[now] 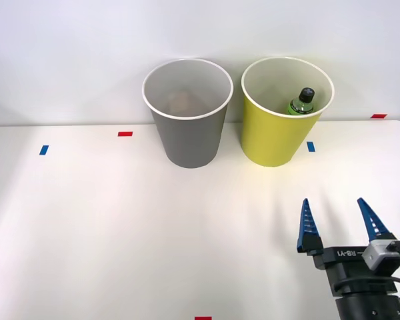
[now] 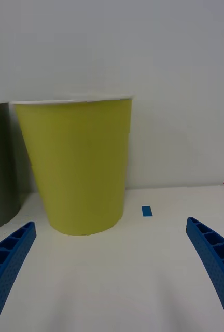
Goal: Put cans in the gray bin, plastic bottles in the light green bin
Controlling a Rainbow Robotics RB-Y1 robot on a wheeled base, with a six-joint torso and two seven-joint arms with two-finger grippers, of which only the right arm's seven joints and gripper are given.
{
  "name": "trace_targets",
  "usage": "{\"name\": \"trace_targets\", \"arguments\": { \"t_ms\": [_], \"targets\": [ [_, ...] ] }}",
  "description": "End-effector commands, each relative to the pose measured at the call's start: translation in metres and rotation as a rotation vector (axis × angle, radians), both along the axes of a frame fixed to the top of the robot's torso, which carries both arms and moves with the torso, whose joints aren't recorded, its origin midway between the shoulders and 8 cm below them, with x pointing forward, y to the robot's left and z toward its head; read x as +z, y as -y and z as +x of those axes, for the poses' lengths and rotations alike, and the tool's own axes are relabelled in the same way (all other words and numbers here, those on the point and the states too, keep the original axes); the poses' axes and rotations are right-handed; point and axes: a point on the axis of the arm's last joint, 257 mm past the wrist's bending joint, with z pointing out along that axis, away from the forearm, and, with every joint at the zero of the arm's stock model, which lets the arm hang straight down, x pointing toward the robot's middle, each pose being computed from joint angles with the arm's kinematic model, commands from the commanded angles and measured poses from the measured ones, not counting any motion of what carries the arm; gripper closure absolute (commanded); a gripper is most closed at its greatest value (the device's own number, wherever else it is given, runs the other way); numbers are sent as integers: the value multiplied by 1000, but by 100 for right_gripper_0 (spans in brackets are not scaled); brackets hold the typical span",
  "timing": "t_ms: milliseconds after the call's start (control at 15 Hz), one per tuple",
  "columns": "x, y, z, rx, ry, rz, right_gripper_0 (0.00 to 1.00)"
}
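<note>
Nearest my front camera: the right arm's black two-finger gripper (image 1: 341, 225), low over the near right part of the table, its ribbed blue fingers (image 1: 309, 227) spread wide with nothing between them. My wrist camera has the same fingers (image 2: 8, 262) apart over bare surface, pointed at the bins.

Surface: a white matte tabletop (image 1: 107, 227), lit brighter at its left. Far edge, from the left: a small blue tape mark (image 1: 43, 150), a red tape mark (image 1: 125, 134), then the tall tapered gray bin with a white rim (image 1: 187, 137), something pale and indistinct lying in its bottom. Just beside it, apart, the tall yellow-green bin with a white rim (image 1: 277, 137), holding the green plastic bottle with a black cap (image 1: 303, 101), leaning against the inner wall. Then a second blue mark (image 1: 311, 147) and a second red mark (image 1: 379, 116).

Room: a plain pale wall (image 1: 67, 60) directly behind the table.
</note>
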Motion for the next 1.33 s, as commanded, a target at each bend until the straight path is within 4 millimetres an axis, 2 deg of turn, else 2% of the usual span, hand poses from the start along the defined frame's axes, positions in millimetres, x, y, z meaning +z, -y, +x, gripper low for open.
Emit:
{"name": "trace_targets", "arguments": {
  "t_ms": [67,467,800,1133,1333],
  "targets": [
    [-28,12,-2,-44,-38,-104,0],
    [-34,5,1,-52,-49,-87,0],
    [-32,-20,2,22,-39,18,0],
    [-48,-29,-21,61,-7,3,0],
    [-56,-35,-52,77,-14,-36,0]
  ]
}}
